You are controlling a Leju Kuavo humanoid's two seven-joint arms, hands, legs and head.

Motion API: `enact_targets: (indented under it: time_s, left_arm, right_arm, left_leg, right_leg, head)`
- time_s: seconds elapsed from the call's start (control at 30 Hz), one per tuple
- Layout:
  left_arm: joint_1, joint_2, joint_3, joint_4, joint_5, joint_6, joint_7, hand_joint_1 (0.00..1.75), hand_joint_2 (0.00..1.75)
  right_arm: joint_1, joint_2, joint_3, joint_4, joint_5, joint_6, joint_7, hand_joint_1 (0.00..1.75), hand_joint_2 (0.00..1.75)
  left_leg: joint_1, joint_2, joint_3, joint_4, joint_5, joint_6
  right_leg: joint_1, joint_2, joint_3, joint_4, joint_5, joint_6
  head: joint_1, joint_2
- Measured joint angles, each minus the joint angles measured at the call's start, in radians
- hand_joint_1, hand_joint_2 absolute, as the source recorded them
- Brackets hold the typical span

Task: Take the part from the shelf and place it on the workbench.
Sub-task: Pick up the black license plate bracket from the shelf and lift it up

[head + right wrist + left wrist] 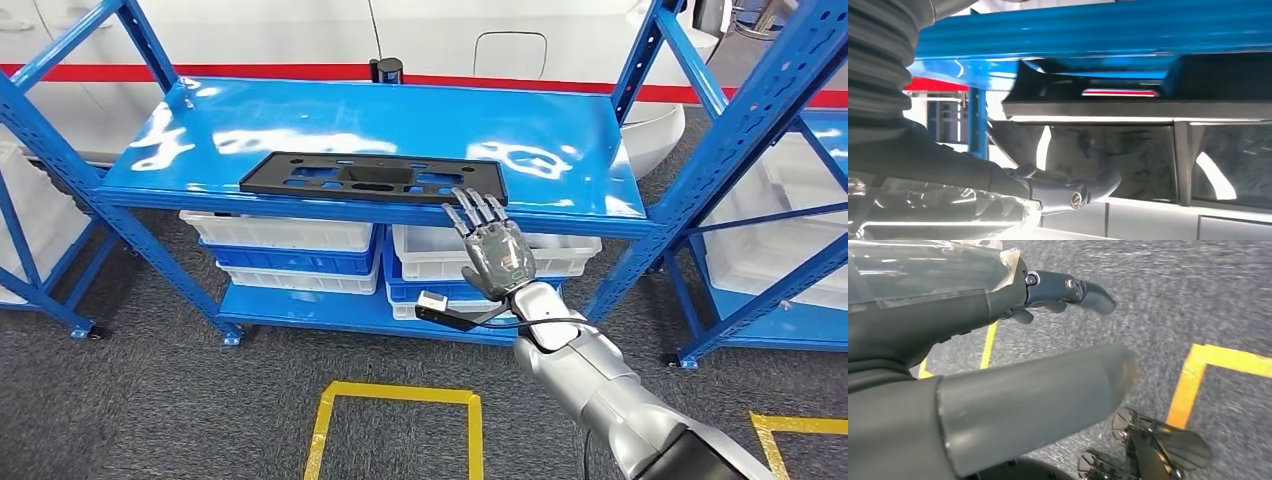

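1. Head view, left side: blue metal shelf [200,150], glossy top board throwing white glare; white and blue plastic bins [280,245] stacked beneath it.
2. Centre: the part [372,178], a flat black matte panel with cut-outs, lies at the board's front edge.
3. Right: right hand [492,245] raised, fingers spread, holding nothing, fingertips at the part's near right corner.
4. Judgement: slide fingers over the overhanging edge, thumb underneath, and grip squarely; a thin plate may tip.
5. Left wrist view: left hand [998,390] hangs over grey carpet [1173,295], released, holding nothing.
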Motion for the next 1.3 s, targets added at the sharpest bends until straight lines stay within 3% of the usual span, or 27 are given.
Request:
enact_targets:
  time_s: [0.07, 0.17, 0.2, 0.23, 0.27, 0.33, 0.4, 0.47, 0.57, 0.67, 0.7, 0.73, 0.77, 0.83, 0.9, 0.97, 1.07, 1.13, 1.2, 1.23, 1.27, 1.3]
  left_arm:
    - [0.000, -0.001, 0.000, 0.000, 0.000, 0.002, 0.000, 0.00, 0.00]
    - [-0.003, -0.002, -0.001, 0.000, 0.000, 0.003, 0.000, 0.00, 0.00]
    - [-0.003, -0.002, -0.001, 0.000, 0.000, 0.003, 0.000, 0.00, 0.00]
    - [-0.003, -0.002, -0.001, 0.000, 0.000, 0.004, 0.000, 0.00, 0.00]
    - [-0.002, -0.002, -0.001, 0.000, 0.000, 0.004, 0.001, 0.00, 0.00]
    - [-0.001, -0.002, -0.002, 0.000, 0.000, 0.005, 0.002, 0.00, 0.00]
    - [-0.001, -0.002, -0.003, 0.001, 0.000, 0.005, 0.003, 0.00, 0.00]
    - [-0.002, -0.003, -0.005, 0.001, 0.000, 0.005, 0.003, 0.00, 0.00]
    - [-0.001, -0.002, -0.006, 0.001, 0.000, 0.007, 0.003, 0.00, 0.00]
    - [-0.001, -0.002, -0.006, 0.001, 0.000, 0.010, 0.003, 0.00, 0.00]
    - [-0.001, -0.002, -0.006, 0.001, 0.000, 0.010, 0.003, 0.00, 0.00]
    - [0.000, -0.002, -0.006, 0.001, 0.000, 0.011, 0.003, 0.00, 0.00]
    - [0.000, -0.002, -0.006, 0.001, 0.000, 0.011, 0.002, 0.00, 0.00]
    - [0.000, -0.002, -0.006, 0.001, 0.000, 0.011, 0.001, 0.00, 0.00]
    - [-0.001, -0.002, -0.006, 0.001, 0.000, 0.011, -0.001, 0.00, 0.00]
    - [-0.002, -0.001, -0.007, 0.001, 0.000, 0.011, -0.001, 0.00, 0.00]
    - [-0.001, -0.001, -0.008, 0.001, 0.000, 0.011, -0.002, 0.00, 0.00]
    - [-0.001, -0.001, -0.009, 0.001, 0.000, 0.011, -0.003, 0.00, 0.00]
    - [-0.002, -0.001, -0.010, 0.001, 0.000, 0.012, -0.003, 0.00, 0.00]
    - [-0.002, -0.001, -0.010, 0.001, 0.000, 0.012, -0.003, 0.00, 0.00]
    - [-0.002, -0.001, -0.011, 0.001, 0.000, 0.012, -0.003, 0.00, 0.00]
    - [-0.001, -0.001, -0.011, 0.001, 0.000, 0.012, -0.003, 0.00, 0.00]
  right_arm:
    - [-0.004, -0.001, 0.001, 0.000, -0.001, 0.000, 0.000, 0.00, 1.75]
    - [-0.005, -0.005, 0.002, 0.002, -0.002, 0.000, 0.000, 0.00, 1.75]
    - [-0.002, -0.006, 0.003, 0.002, -0.002, 0.000, 0.000, 0.00, 1.75]
    - [0.001, -0.007, 0.004, 0.003, -0.002, 0.000, 0.000, 0.00, 1.75]
    - [0.002, -0.008, 0.004, 0.004, -0.002, -0.001, 0.000, 0.00, 1.75]
    - [0.002, -0.010, 0.004, 0.005, -0.003, -0.001, 0.000, 0.00, 1.75]
    - [0.001, -0.012, 0.005, 0.006, -0.004, -0.001, 0.000, 0.00, 1.75]
    - [0.000, -0.013, 0.006, 0.007, -0.004, -0.001, 0.000, 0.00, 1.75]
    - [-0.004, -0.013, 0.007, 0.007, -0.004, -0.002, 0.000, 0.00, 1.75]
    - [-0.005, -0.011, 0.008, 0.007, -0.005, -0.002, -0.001, 0.00, 1.75]
    - [-0.005, -0.011, 0.009, 0.008, -0.007, -0.002, -0.004, 0.00, 1.75]
    - [-0.005, -0.011, 0.010, 0.009, -0.009, -0.002, -0.007, 0.00, 1.75]
    - [-0.005, -0.011, 0.010, 0.010, -0.012, -0.002, -0.010, 0.00, 1.75]
    - [-0.008, -0.011, 0.011, 0.011, -0.017, -0.002, -0.015, 0.00, 1.75]
    - [-0.015, -0.011, 0.011, 0.012, -0.020, -0.002, -0.017, 0.00, 1.75]
    - [-0.021, -0.011, 0.011, 0.014, -0.020, -0.002, -0.019, 0.00, 1.75]
    - [-0.026, -0.011, 0.011, 0.016, -0.024, -0.004, -0.021, 0.00, 1.75]
    - [-0.029, -0.012, 0.011, 0.018, -0.028, -0.006, -0.023, 0.00, 1.75]
    - [-0.028, -0.013, 0.012, 0.023, -0.030, -0.006, -0.025, 0.00, 1.75]
    - [-0.026, -0.014, 0.012, 0.025, -0.032, -0.006, -0.025, 0.00, 1.75]
    - [-0.024, -0.015, 0.012, 0.028, -0.033, -0.007, -0.025, 0.00, 1.75]
    - [-0.024, -0.016, 0.013, 0.030, -0.034, -0.008, -0.025, 0.00, 1.75]
  left_leg:
    - [0.004, 0.002, 0.015, -0.015, 0.004, 0.008]
    - [0.004, 0.001, 0.023, -0.021, -0.002, 0.018]
    - [0.003, 0.000, 0.025, -0.021, -0.005, 0.019]
    - [0.003, -0.001, 0.028, -0.020, -0.009, 0.019]
    - [0.002, -0.003, 0.033, -0.020, -0.013, 0.017]
    - [0.001, -0.005, 0.044, -0.016, -0.023, 0.011]
    - [-0.003, -0.006, 0.050, -0.011, -0.034, 0.002]
    - [-0.004, -0.005, 0.051, -0.010, -0.040, -0.007]
    - [0.002, -0.003, 0.035, 0.027, -0.067, -0.023]
    - [0.013, -0.001, -0.054, 0.204, -0.146, -0.044]
    - [0.017, 0.000, -0.084, 0.252, -0.158, -0.050]
    - [0.021, 0.001, -0.099, 0.268, -0.151, -0.054]
    - [0.024, 0.002, -0.094, 0.244, -0.126, -0.056]
    - [0.031, 0.003, -0.034, 0.110, -0.052, -0.057]
    - [0.028, 0.001, 0.020, 0.010, -0.018, -0.053]
    - [0.019, -0.001, 0.030, -0.004, -0.025, -0.041]
    - [0.017, -0.001, 0.041, -0.015, -0.023, -0.013]
    - [0.016, 0.001, 0.048, -0.021, -0.025, 0.002]
    - [0.013, 0.000, 0.050, -0.020, -0.028, 0.009]
    - [0.012, -0.001, 0.052, -0.020, -0.030, 0.010]
    - [0.011, -0.003, 0.054, -0.020, -0.032, 0.009]
    - [0.011, -0.005, 0.059, -0.019, -0.035, 0.008]
  right_leg:
    - [0.004, -0.004, -0.020, 0.047, -0.026, 0.001]
    - [0.003, -0.007, -0.136, 0.238, -0.093, -0.005]
    - [0.003, -0.007, -0.170, 0.283, -0.100, -0.002]
    - [0.003, -0.007, -0.187, 0.291, -0.089, 0.006]
    - [0.002, -0.007, -0.179, 0.252, -0.059, 0.016]
    - [0.001, -0.013, -0.124, 0.103, 0.024, 0.030]
    - [0.002, -0.018, -0.084, 0.011, 0.072, 0.021]
    - [0.003, -0.018, -0.078, 0.000, 0.079, 0.004]
    - [-0.010, -0.016, -0.067, -0.006, 0.080, -0.014]
    - [-0.013, -0.016, -0.058, -0.007, 0.074, -0.026]
    - [-0.012, -0.016, -0.057, -0.006, 0.072, -0.027]
    - [-0.013, -0.016, -0.056, -0.006, 0.070, -0.027]
    - [-0.014, -0.015, -0.053, -0.006, 0.068, -0.025]
    - [-0.016, -0.012, -0.043, -0.006, 0.060, -0.016]
    - [-0.013, -0.010, -0.038, -0.006, 0.053, -0.005]
    - [-0.009, -0.010, -0.039, -0.008, 0.050, 0.007]
    - [-0.007, -0.013, -0.051, 0.020, 0.031, 0.020]
    - [-0.008, -0.015, -0.108, 0.127, -0.014, 0.012]
    - [-0.007, -0.014, -0.187, 0.261, -0.055, 0.008]
    - [-0.007, -0.014, -0.209, 0.291, -0.056, 0.012]
    - [-0.007, -0.014, -0.212, 0.283, -0.041, 0.020]
    - [-0.007, -0.015, -0.194, 0.233, -0.011, 0.028]
  head:
    - [0.005, 0.000]
    - [0.016, 0.000]
    - [0.017, 0.000]
    - [0.019, 0.000]
    - [0.021, 0.000]
    - [0.025, 0.000]
    - [0.026, 0.000]
    - [0.025, 0.000]
    - [0.019, 0.000]
    - [0.004, 0.000]
    - [0.003, 0.000]
    - [0.003, 0.000]
    - [0.002, 0.000]
    - [0.000, 0.000]
    - [-0.002, 0.000]
    - [0.000, 0.000]
    - [0.006, 0.000]
    - [0.013, 0.000]
    - [0.019, 0.000]
    - [0.021, 0.000]
    - [0.023, 0.000]
    - [0.026, 0.000]
